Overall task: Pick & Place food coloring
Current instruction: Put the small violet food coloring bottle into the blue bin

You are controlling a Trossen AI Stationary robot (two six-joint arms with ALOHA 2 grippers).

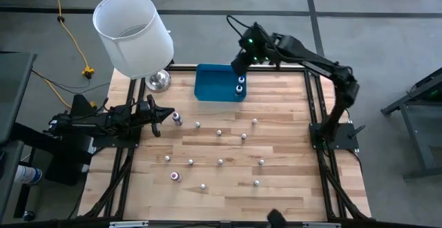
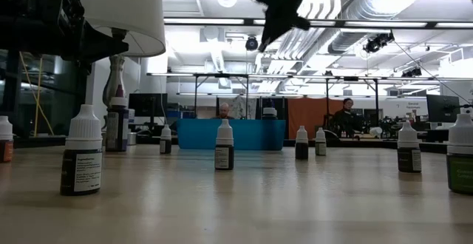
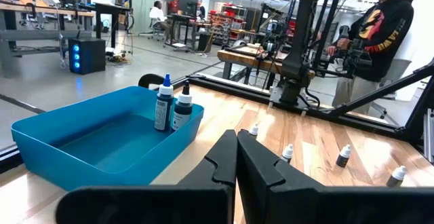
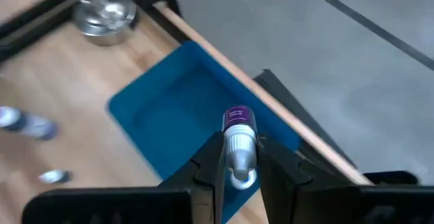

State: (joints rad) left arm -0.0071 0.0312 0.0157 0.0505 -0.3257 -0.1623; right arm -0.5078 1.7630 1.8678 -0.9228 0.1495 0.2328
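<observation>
Several tiny white-capped food coloring bottles stand scattered on the wooden table. Two more bottles stand on their bases in the right corner of the blue tray at the table's far edge. My right gripper hangs high over that tray, shut on a purple-bodied bottle. My left gripper is shut and is held up at the table's left edge, with a dark-bodied bottle just off its tips. My right gripper pinches the bottle's white cap between its two fingers, pointing down from above. The purple body sticks out past the fingertips toward the tray floor. The bottle is lifted clear, above the tray.
A lamp with a white shade and a shiny metal base stands at the far left corner, next to the tray. A person in a dark hoodie stands beyond the table's right side. Bare wood lies along the near edge.
</observation>
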